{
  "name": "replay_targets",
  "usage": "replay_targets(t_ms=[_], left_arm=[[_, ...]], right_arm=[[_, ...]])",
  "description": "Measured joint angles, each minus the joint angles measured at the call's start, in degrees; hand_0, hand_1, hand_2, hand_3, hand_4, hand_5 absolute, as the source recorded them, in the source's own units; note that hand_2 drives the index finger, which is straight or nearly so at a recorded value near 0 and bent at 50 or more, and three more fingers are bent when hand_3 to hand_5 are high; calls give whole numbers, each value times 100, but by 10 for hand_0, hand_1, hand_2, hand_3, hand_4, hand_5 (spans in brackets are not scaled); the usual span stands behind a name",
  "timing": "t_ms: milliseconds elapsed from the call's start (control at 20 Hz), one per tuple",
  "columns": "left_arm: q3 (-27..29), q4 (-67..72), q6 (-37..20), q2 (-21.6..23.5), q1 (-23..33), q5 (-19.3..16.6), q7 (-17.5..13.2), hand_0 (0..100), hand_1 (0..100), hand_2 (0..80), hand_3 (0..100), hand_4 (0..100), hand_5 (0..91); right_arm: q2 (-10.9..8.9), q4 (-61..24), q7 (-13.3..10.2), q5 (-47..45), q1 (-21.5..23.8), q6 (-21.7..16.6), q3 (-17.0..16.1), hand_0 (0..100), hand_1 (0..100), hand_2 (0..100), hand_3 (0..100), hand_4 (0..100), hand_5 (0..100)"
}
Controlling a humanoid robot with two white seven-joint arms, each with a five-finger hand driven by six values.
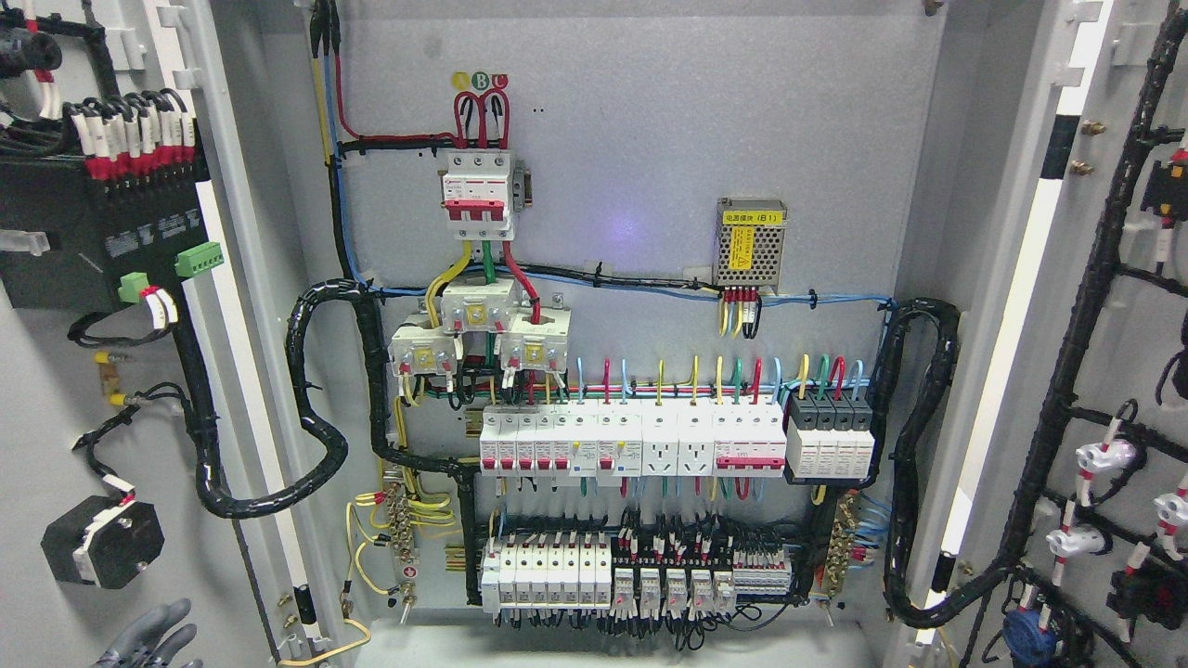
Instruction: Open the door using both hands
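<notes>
Grey cabinet [650,139] doors wide open, left robot hand [153,638] fingers spread

One head view only, facing straight into the open electrical cabinet [631,186] from close up (both doors swung wide at the frame edges)

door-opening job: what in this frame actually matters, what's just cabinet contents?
Job:
left door, swung open
right door, swung open
left hand, fingers spread, holding nothing, at the bottom left by the left door

Just there:
red-topped main breaker
power supply box
white breaker row
lower terminal row
black cable loom
</notes>
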Motion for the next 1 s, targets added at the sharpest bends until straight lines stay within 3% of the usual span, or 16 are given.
replay_targets(t_ms=[651, 1002], left_arm=[[555, 593, 4, 327, 105, 726, -34, 0, 0, 0, 0, 0, 0], [686, 965, 4, 506, 36, 947, -43, 0, 0, 0, 0, 0, 0]], right_arm=[[85, 88, -26, -196, 205, -1, -210, 0, 0, 0, 0, 0, 0], [110, 156, -30, -436, 289, 3, -314, 0, 0, 0, 0, 0, 0]])
